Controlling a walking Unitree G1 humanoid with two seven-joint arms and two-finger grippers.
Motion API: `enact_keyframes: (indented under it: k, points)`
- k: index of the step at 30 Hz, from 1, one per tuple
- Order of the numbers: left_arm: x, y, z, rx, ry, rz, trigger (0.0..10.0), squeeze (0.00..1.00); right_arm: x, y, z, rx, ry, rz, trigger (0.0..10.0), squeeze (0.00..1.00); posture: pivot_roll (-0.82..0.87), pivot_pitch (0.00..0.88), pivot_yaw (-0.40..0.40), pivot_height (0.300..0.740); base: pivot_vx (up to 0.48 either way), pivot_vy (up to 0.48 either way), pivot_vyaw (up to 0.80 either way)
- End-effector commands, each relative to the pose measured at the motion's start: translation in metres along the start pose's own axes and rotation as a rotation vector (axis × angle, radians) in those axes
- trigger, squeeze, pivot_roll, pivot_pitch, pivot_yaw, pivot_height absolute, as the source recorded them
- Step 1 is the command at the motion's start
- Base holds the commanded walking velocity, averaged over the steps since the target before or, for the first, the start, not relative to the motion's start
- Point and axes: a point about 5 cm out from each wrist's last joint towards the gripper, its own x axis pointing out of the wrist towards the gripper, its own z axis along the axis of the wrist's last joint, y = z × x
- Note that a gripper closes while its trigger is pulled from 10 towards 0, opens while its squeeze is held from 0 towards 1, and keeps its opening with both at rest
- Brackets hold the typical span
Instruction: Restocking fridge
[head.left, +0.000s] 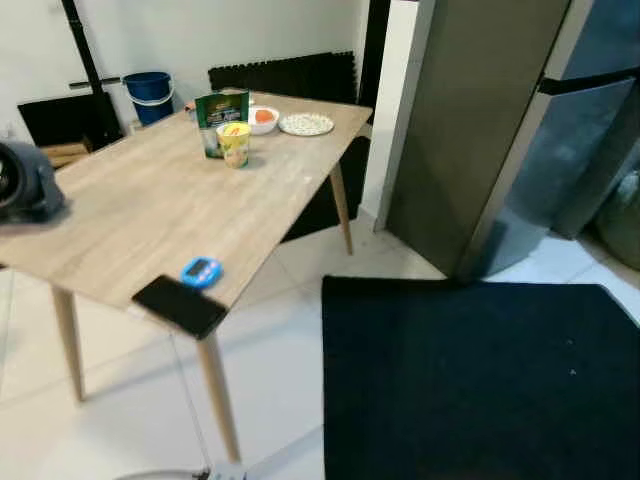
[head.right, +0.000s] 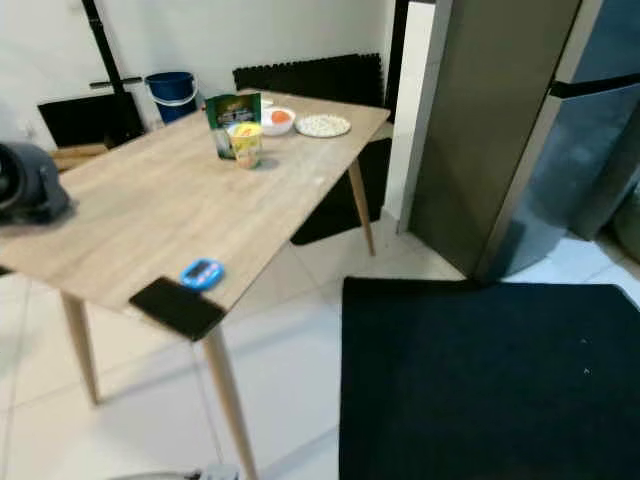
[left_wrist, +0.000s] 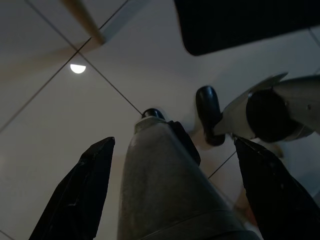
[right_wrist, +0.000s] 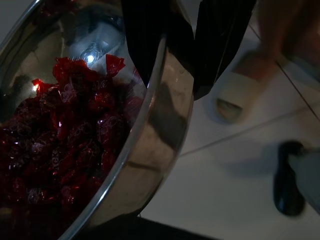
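One wooden table (head.left: 150, 210) stood on the tiled floor, carrying seven items: one green carton (head.left: 220, 112), one yellow cup (head.left: 234, 143), one white bowl (head.left: 262, 120), one white plate (head.left: 306, 124), one blue gadget (head.left: 201, 271), one black phone (head.left: 180, 305) and one dark grey object (head.left: 25, 183) at the edge. One fridge (head.left: 520, 130) stood beside one dark rug (head.left: 480, 380). One blue bucket (head.left: 152, 95) sat by the wall. One steel bowl (right_wrist: 150, 130) held wrapped red sweets (right_wrist: 65, 135), too many to count. One sandalled foot (right_wrist: 240, 90) showed.
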Motion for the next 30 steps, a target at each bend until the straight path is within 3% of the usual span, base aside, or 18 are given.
enact_keyframes:
  k: [1,30]
  points:
    - [-0.0017,-0.0012,-0.0131,-0.018,0.05,-0.001,10.0,0.0,-0.0011,-0.0011,-0.0098,0.018,0.033,-0.009,10.0,0.0,-0.05,0.0,-0.019,0.74,0.0,0.0,-0.79]
    - [-0.0016,-0.0001,-0.0108,-0.01,0.042,0.001,10.0,0.0,-0.0001,0.0046,-0.007,0.038,0.033,-0.005,10.0,0.0,-0.05,0.0,-0.013,0.74,0.0,0.0,-0.79]
